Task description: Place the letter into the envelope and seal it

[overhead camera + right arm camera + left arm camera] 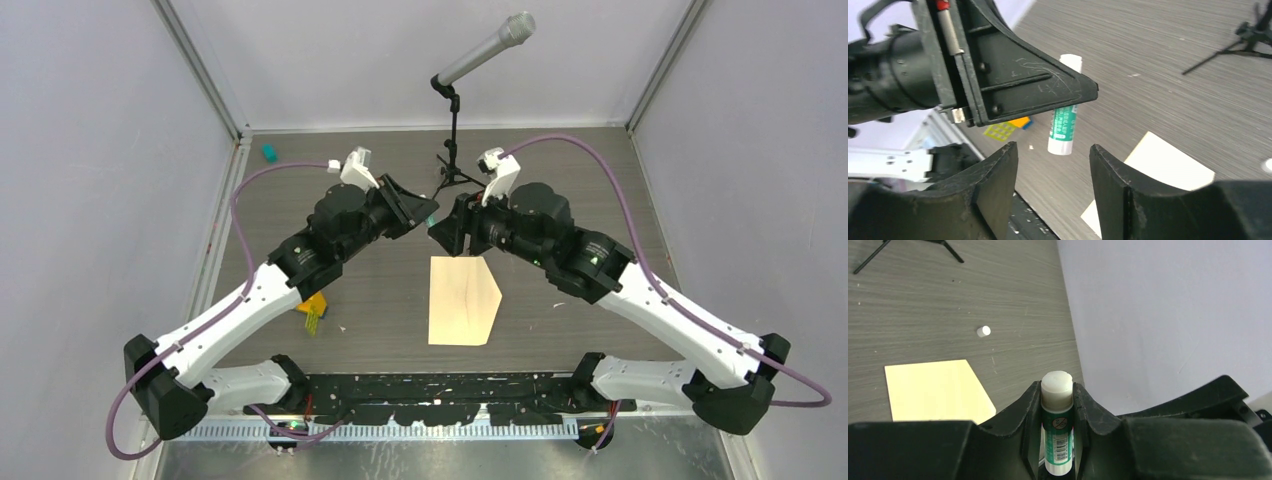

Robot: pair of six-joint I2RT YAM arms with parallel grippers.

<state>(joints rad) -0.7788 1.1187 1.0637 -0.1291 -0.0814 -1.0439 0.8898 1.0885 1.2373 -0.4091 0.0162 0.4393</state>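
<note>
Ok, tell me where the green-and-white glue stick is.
In the left wrist view the glue stick sits clamped in the left gripper, above the table just beyond the pale yellow paper sheet, opposite the open right gripper.

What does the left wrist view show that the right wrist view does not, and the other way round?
Only left wrist: the barcode on the glue stick, and both jaws of the left gripper pressing its sides. Only right wrist: both jaws of the right gripper, open and empty, and an orange-yellow item. Both: the glue stick, the pale paper, stand legs and the table.
</note>
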